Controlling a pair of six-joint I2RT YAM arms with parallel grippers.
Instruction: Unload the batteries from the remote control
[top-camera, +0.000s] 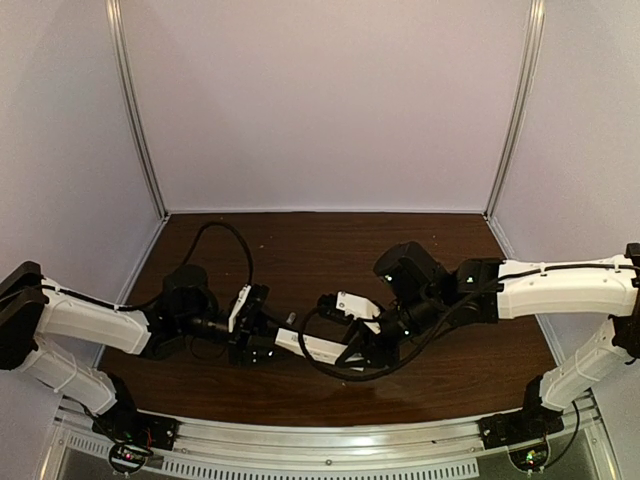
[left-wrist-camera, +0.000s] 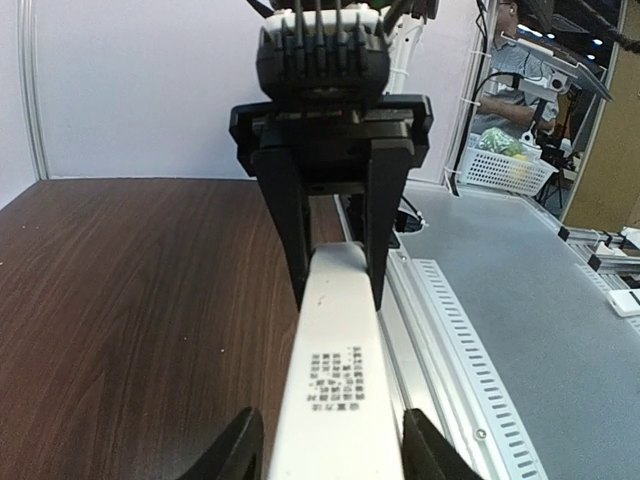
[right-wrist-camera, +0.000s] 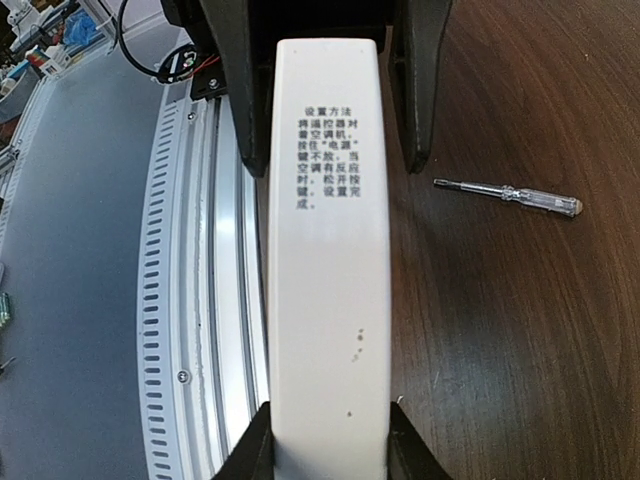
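Note:
The remote control (top-camera: 308, 346) is a slim white bar held above the table between my two arms. Its printed face shows in the left wrist view (left-wrist-camera: 335, 400) and the right wrist view (right-wrist-camera: 325, 300). No dark recess or batteries show. My left gripper (top-camera: 262, 340) is open around its left end, jaws at both long sides (left-wrist-camera: 332, 448). My right gripper (top-camera: 358, 352) is shut on the other end, jaws tight against it (right-wrist-camera: 325, 448). The right gripper's fingers (left-wrist-camera: 285, 230) clasp the bar's far end in the left wrist view.
A small silvery screwdriver (right-wrist-camera: 510, 195) lies on the dark wood table to one side of the remote. The metal rail (top-camera: 330, 440) at the table's near edge runs in front of the held remote (right-wrist-camera: 190, 300). White walls enclose the table.

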